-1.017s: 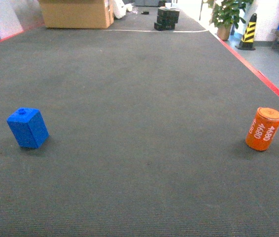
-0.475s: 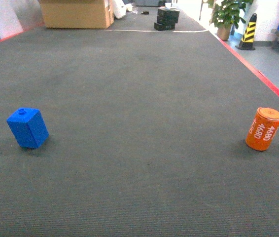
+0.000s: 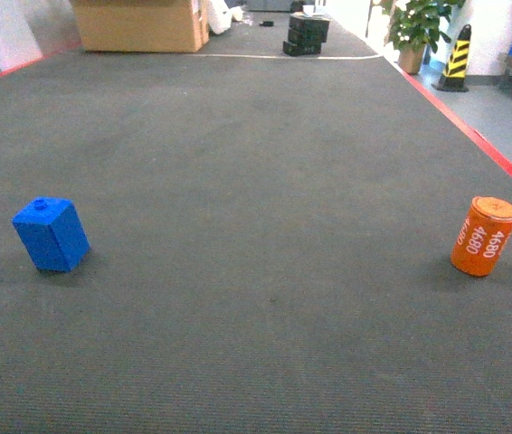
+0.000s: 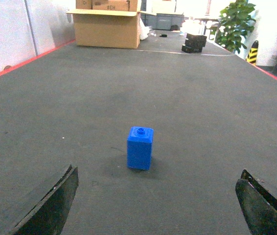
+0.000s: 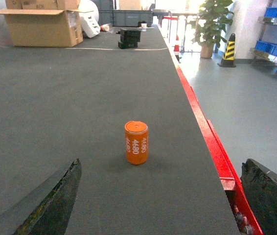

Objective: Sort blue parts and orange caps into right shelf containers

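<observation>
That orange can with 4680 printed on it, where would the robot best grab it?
Probably around its straight side wall, below the slightly wider top rim. The orange cap stands upright on the dark mat, directly ahead of the right gripper, whose jaws are spread wide. A level approach from the front, one finger on each side, looks simplest.

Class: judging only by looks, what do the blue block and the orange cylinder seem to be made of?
Blue part: probably moulded plastic, uniform saturated colour, crisp edges, a moulded stud. Orange cap: likely plastic or coated metal, smooth, with white printed "4680"; the look leaves it open.
</observation>
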